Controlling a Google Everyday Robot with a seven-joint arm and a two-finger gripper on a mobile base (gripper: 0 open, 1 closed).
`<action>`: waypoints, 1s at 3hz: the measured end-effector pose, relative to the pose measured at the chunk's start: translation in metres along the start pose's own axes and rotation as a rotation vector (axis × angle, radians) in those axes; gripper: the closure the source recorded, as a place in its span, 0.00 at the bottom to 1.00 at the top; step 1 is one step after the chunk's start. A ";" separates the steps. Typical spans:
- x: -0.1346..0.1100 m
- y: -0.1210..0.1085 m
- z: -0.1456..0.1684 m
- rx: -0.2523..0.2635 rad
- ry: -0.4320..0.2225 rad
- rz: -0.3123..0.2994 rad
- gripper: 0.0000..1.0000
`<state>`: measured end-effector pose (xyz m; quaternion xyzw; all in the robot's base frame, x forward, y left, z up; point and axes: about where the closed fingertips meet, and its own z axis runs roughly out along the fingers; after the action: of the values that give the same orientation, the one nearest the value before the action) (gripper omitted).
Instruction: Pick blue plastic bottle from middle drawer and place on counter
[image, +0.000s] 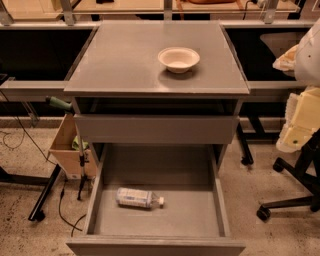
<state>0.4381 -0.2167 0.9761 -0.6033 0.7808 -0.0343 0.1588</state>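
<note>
The blue plastic bottle (139, 198) lies on its side on the floor of the open middle drawer (200, 210), left of centre, white cap pointing right. The counter (120, 60) is the flat grey top of the cabinet. A white bowl (178, 59) stands on it just right of centre, a little toward the front. My gripper (299, 122) shows as cream-coloured parts at the right edge of the view, beside the cabinet and well above and to the right of the bottle, holding nothing that I can see.
A shallower grey drawer (155, 128) above the middle one sticks out slightly. A cardboard box (67, 147) and a green-handled tool (60, 104) stand left of the cabinet. An office chair base (290, 200) is at the right. Long grey benches (30, 90) run along both sides.
</note>
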 end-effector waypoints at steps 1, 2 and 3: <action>0.000 0.000 0.000 0.000 0.000 0.000 0.00; -0.012 -0.006 0.024 0.027 0.005 0.009 0.00; -0.031 -0.012 0.089 0.011 -0.042 0.053 0.00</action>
<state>0.4818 -0.1776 0.9011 -0.5820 0.7929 -0.0216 0.1793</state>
